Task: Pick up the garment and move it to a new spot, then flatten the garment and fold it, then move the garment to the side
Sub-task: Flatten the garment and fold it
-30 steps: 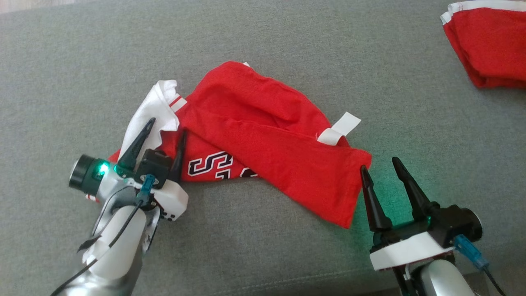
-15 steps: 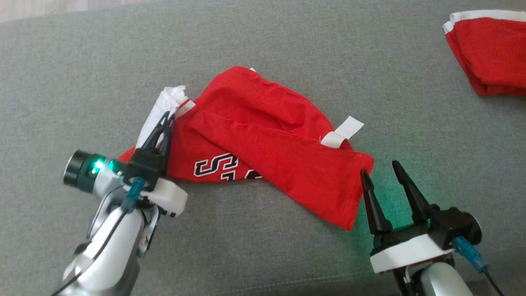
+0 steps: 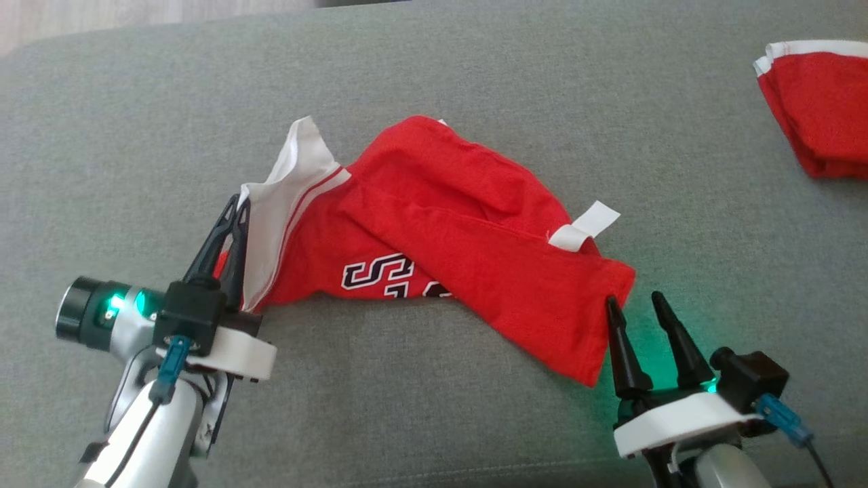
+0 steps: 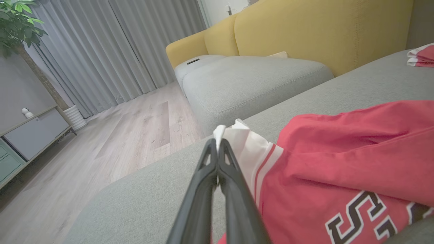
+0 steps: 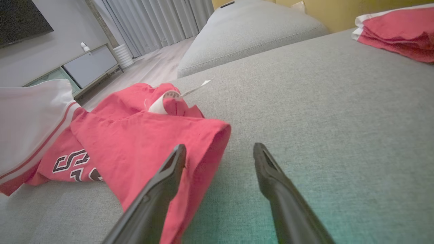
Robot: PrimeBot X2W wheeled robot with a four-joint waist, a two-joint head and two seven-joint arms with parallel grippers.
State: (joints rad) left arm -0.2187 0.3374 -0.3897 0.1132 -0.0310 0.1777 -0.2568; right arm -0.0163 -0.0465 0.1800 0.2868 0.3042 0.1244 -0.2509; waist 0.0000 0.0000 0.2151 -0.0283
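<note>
Garment (image 3: 468,251) lies mid-cushion on the grey sofa seat (image 3: 434,74); your left gripper (image 3: 237,203) has its fingers pinched together on the white trim, while your right gripper (image 3: 635,300) stands apart beside the red hem.

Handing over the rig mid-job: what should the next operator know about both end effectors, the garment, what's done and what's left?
Left end effector: shut on the garment's white edge.
Right end effector: open, beside the garment's red corner, no grip.
Garment: crumpled on the grey cushion; a folded red pile sits far right.
Done: first grasp only.
Left: right-side grasp, lift, move, flatten, fold, set aside.
</note>
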